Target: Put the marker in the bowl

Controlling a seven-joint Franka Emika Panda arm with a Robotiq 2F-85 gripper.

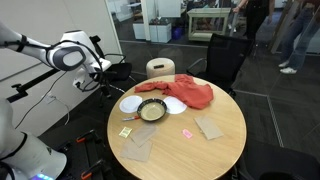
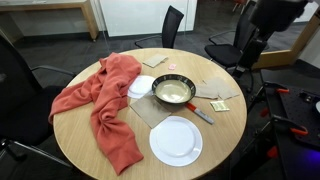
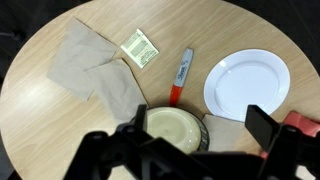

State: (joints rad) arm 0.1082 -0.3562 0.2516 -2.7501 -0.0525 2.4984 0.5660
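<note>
One marker (image 3: pixel 181 75): flat on worktop (image 3: pixel 210 35), just beside bowl (image 3: pixel 175 125) at its 12 o'clock, wrist view
Tool (image 3: pixel 195 140): spread wide, gripping nothing, hanging high to the side of bowl

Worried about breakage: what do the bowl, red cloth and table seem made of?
The bowl looks like glazed ceramic, glossy black rim and smooth tan inside, though plastic is possible. The red cloth is soft fabric, lying in folds. The table has a matte light wood-grain top, perhaps laminate.
</note>
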